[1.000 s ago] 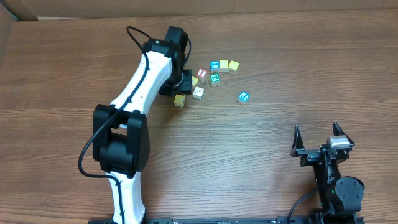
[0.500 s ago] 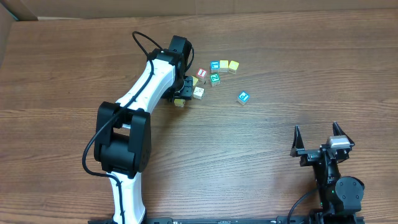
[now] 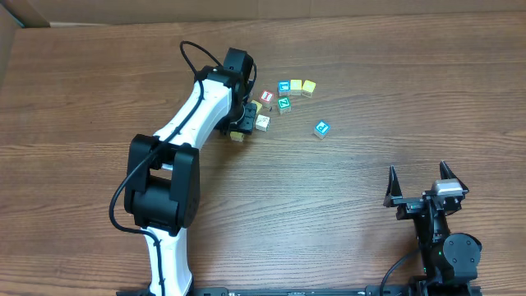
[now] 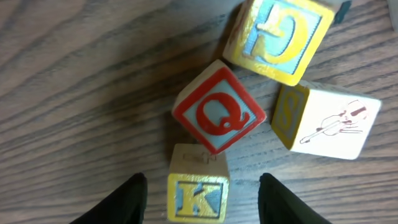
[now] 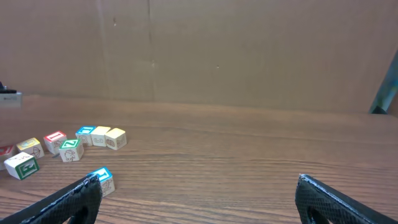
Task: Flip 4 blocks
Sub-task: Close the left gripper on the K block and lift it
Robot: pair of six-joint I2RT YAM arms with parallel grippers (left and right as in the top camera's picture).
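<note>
left gripper (image 4: 202, 194): about half-wide, jaws straddle the K block with a gap on each side. Nothing held.
K block (image 4: 199, 199): yellow, flat on the table between the fingers (image 4: 134, 199), K face toward the wrist camera. Reads as the flip in hand, grip not yet made.
Q block (image 4: 219, 115): red, just ahead of the tool. Its lower corner meets the K block's far edge; touching or just apart, cannot tell.
violin block (image 4: 329, 121): cream, ahead and off to one side, close beside the Q block.
G block (image 4: 280, 34): yellow, farthest ahead in the wrist view, just beyond the violin block.
green-faced block (image 3: 283, 104): past that cluster, near a row of three more cubes (image 3: 296, 85).
blue-faced block (image 3: 321, 128): alone, well apart from the tool, bare wood all round.
progress: no face tells flipped from unflipped, so the done count cannot be read. My guess: K is current, with cream, green and blue left to do or check.
room: the side opposite the violin block is bare table (image 3: 370, 74); ahead is crowded. Rolling K away from Q looks safer, since pushing toward Q risks shoving it.
edges: cardboard wall (image 5: 217, 50) far beyond the blocks. No table edge near the tool.
right gripper (image 5: 196, 199): jaws fully wide, empty, well apart at the near side, out of the way.
</note>
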